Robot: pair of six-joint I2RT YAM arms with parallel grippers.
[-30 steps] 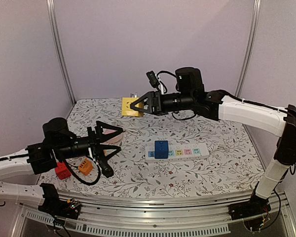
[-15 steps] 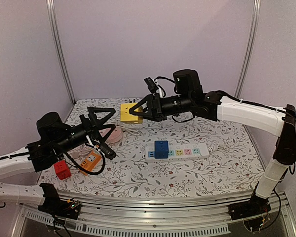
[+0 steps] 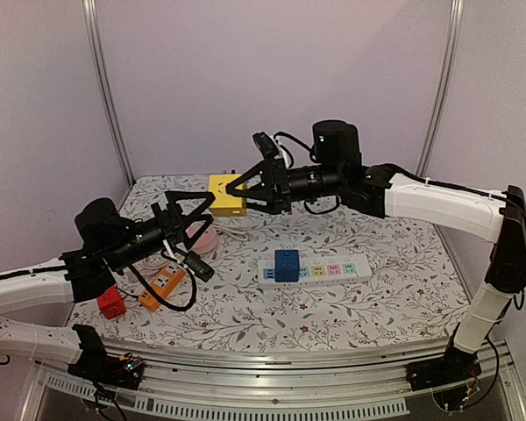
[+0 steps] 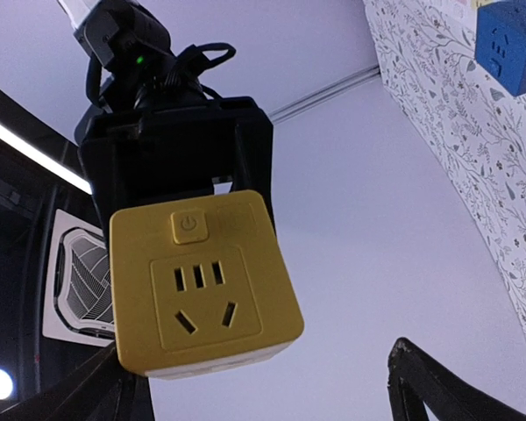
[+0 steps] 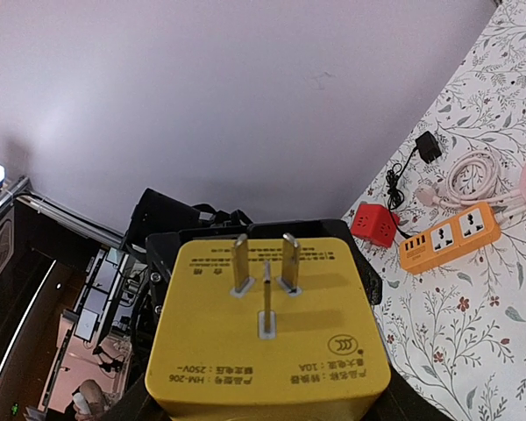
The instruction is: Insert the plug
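My right gripper (image 3: 239, 195) is shut on a yellow plug cube (image 3: 227, 195) and holds it in the air above the back of the table. In the right wrist view the cube (image 5: 267, 324) shows its three metal prongs, pointing toward the wrist camera. My left gripper (image 3: 211, 235) is open and empty, raised just left of the cube and facing it. In the left wrist view the cube's socket face (image 4: 202, 285) sits between and beyond my spread fingers (image 4: 434, 386), apart from them. A white power strip (image 3: 329, 270) lies at mid-table with a blue cube (image 3: 287, 264) plugged in.
An orange power strip (image 3: 162, 285) and a red cube (image 3: 111, 303) lie at the left; both show in the right wrist view, the strip (image 5: 447, 235) and the cube (image 5: 374, 225). A pink round object (image 3: 203, 241) and a white cable lie under my left gripper.
My left gripper has risen from near the orange strip and swung up and right toward the yellow cube. My right gripper has carried the cube a little to the left.
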